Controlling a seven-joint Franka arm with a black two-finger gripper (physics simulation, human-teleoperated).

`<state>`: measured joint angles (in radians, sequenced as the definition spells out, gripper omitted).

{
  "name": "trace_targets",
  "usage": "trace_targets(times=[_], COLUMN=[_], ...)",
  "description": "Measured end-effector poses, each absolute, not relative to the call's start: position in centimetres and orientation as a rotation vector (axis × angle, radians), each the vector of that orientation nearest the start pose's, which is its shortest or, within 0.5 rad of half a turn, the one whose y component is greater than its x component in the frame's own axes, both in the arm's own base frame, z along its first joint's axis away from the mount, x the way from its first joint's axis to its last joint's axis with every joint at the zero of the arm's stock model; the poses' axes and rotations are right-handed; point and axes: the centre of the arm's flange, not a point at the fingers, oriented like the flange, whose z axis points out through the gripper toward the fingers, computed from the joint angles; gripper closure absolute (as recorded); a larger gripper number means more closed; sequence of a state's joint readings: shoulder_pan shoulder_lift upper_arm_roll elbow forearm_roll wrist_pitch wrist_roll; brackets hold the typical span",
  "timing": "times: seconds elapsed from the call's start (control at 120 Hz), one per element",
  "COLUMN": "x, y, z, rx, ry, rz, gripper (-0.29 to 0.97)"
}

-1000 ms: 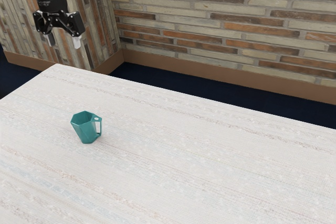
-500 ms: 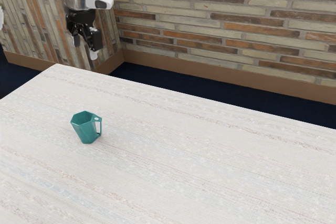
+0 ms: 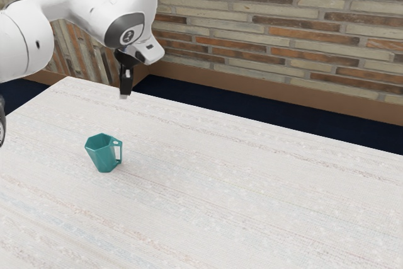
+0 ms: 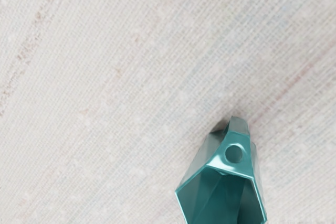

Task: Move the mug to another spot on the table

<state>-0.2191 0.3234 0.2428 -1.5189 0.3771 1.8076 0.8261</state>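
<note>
Pale wood-grain table (image 3: 252,187) w/ teal mug (image 3: 102,152) upright.

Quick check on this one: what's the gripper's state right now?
Gripper: open or shut cannot be told from this angle. It holds nothing; the mug stands apart from it on the table.

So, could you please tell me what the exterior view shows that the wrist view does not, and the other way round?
Exterior view: the arm coming in from the view's left, its gripper in the air, clear of the mug, with a brick wall and dark floor behind. Wrist view: a look down into the mug's hollow, and the round hole in its handle. Shared: the teal mug, untouched on the pale table.
</note>
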Motion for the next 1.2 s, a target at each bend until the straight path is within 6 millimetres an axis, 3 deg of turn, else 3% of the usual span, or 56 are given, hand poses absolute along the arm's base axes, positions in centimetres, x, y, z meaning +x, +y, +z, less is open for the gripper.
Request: trace_targets(times=[0.283,0.65,1.0,1.2], x=[64.5,62.9,62.9,63.0], y=[2.8,3.8,5.4,6.8], z=[41.8,35.1,30.9,29.8], rx=[-2.346,-2.333,-2.357,-2.378], ry=[1.405,1.478,1.46,1.429], rz=[0.384,0.432,0.44,0.432], gripper=[0.0,0.0,0.0,0.0])
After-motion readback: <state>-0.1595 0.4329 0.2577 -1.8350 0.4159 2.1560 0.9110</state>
